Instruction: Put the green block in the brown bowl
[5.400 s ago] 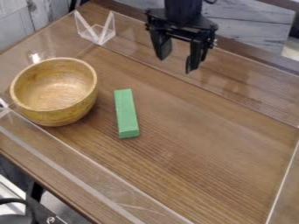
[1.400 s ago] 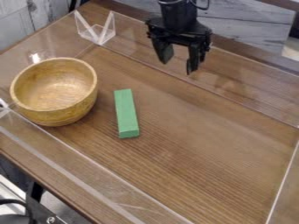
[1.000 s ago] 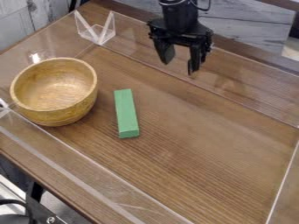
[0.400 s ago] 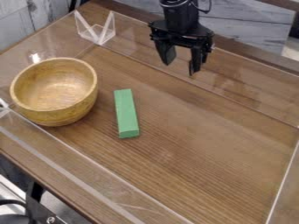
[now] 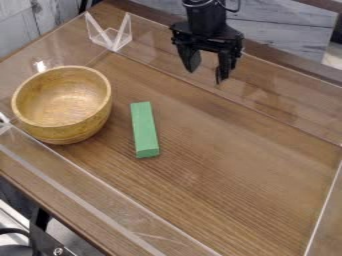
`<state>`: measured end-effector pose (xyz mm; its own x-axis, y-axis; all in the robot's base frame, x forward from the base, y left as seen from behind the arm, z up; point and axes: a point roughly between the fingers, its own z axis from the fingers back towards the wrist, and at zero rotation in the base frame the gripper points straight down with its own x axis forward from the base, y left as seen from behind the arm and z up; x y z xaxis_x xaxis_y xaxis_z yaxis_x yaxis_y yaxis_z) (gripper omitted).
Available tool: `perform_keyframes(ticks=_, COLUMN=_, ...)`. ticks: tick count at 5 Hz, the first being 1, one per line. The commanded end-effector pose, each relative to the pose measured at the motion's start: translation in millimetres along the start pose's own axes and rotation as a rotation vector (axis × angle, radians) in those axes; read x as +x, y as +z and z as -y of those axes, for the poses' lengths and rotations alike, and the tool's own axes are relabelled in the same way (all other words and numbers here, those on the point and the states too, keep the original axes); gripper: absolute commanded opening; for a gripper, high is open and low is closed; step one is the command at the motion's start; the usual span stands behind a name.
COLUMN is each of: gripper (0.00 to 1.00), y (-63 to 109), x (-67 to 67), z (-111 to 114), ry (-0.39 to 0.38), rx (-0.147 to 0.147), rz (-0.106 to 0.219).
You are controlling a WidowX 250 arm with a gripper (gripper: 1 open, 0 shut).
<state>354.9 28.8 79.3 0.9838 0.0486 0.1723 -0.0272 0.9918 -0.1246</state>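
Nearest to us, along the lower edge of the view, we see the clear raised rim of the wooden table, well apart from the fingers and below them in the picture. A little further in lies the green block, flat on the wood grain with its long side running roughly toward and away from us; it sits down and to the left of the fingers, clearly apart from them and touched by nothing. To the left of the block, and further left still of the fingers, we find the brown bowl, upright, with its thick rim facing up. Block and bowl are near each other but not touching, with a strip of bare table between them.

Beyond these, toward the back of the table, we see the gripper hanging from its dark arm, pointing steeply down above the surface. Its fingers stand apart with nothing between them. Off to the left of the fingers, at the far edge, a small clear plastic stand rests by the rim.
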Motion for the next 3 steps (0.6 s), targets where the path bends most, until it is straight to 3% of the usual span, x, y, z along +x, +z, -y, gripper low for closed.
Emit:
perform_keyframes(ticks=1, gripper=1.0, y=17.3, x=18.7, z=-4.7, ry=0.005, rx=0.008, rz=0.077)
perform_keyframes(ticks=3, gripper=1.0, y=14.1, x=22.0, z=-7.2, ry=0.014, rx=0.006, rz=0.078)
